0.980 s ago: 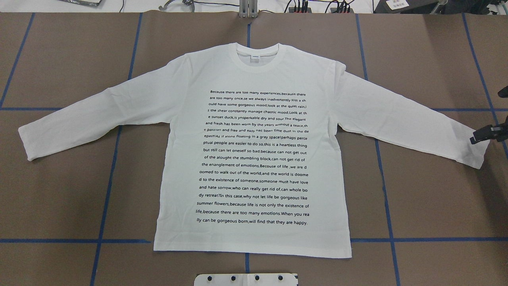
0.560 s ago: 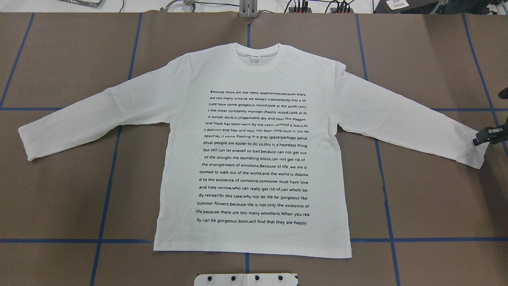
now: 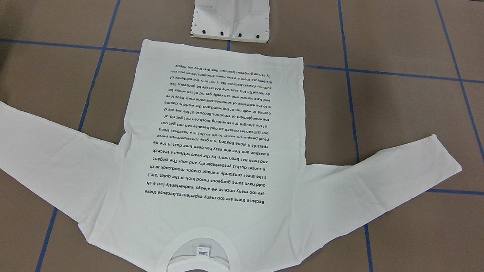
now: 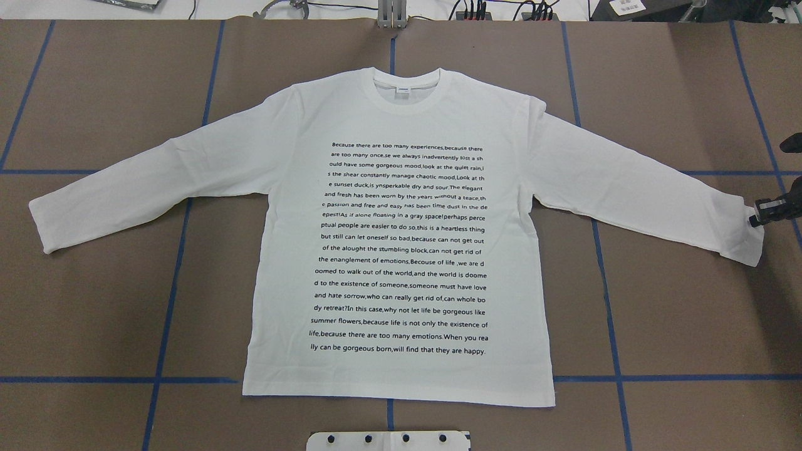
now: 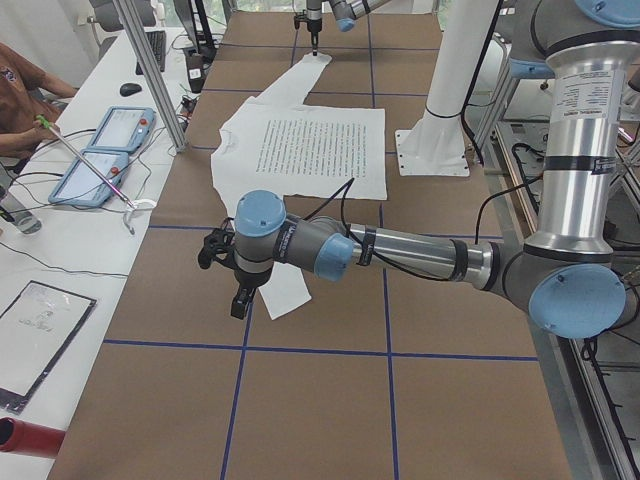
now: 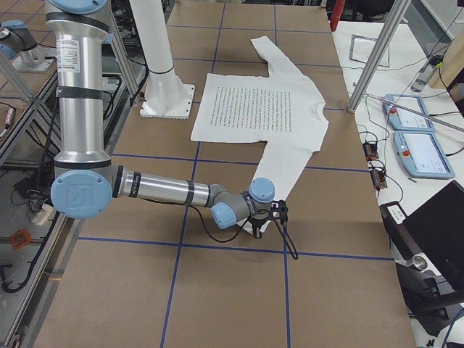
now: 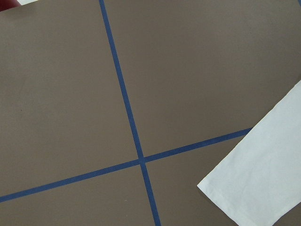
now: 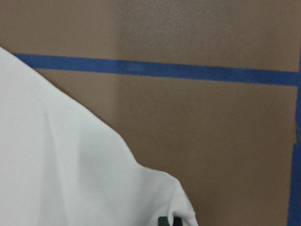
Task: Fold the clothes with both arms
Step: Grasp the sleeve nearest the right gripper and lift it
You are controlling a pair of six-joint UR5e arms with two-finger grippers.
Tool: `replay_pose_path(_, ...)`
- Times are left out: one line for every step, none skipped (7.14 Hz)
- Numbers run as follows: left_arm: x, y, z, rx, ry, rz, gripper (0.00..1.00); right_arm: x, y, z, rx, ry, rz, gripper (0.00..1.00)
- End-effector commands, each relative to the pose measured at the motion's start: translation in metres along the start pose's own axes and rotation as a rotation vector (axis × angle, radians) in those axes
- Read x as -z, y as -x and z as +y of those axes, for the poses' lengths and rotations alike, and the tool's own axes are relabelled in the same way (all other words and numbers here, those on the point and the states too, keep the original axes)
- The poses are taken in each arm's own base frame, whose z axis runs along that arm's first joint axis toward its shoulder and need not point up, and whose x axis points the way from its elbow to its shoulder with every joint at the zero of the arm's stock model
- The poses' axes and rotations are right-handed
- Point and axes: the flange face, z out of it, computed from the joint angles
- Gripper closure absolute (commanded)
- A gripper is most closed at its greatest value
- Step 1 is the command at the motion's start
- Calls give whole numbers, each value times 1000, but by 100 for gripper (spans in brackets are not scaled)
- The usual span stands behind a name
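T-shirt (image 4: 401, 250) spread flat on table (image 4: 677, 313). 3 o'clock cuff (image 4: 754, 243) clamped in right gripper (image 4: 757, 218) jaws. Left gripper (image 5: 230, 282) held near 9 o'clock cuff (image 4: 42, 227); its jaws cannot be judged.

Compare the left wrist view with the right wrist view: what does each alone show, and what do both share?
Left wrist only: two blue tape lines crossing mid-frame, and a T-shirt cuff lying flat with no fingers in sight. Right wrist only: a dark tip of the fingers at the puckered corner of the other cuff. Both: white sleeve cloth, brown table, blue tape.
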Motion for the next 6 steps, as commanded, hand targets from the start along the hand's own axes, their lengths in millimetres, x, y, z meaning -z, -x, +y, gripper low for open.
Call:
replay_pose_path(1, -1, -2, 2, -3, 0, 0, 25, 28, -6, 24, -46, -32, 100)
replay_pose_path(4, -3, -2, -2, -8, -1, 0, 51, 54, -6, 36, -70, -83, 100)
replay_pose_path(4, -4, -2, -3, -9, -1, 0, 83, 89, -5, 40, -64, -167, 100)
replay_pose_path(4, -4, -2, -3, -9, -1, 0, 115, 128, -7, 29, -59, -240, 100)
replay_pose_path(4, -4, -2, -3, -9, -1, 0, 143, 170, -24, 28, -72, -306, 100)
replay_pose_path(5, -4, -3, -5, -10, -1, 0, 163, 221, -51, -8, -73, -367, 100)
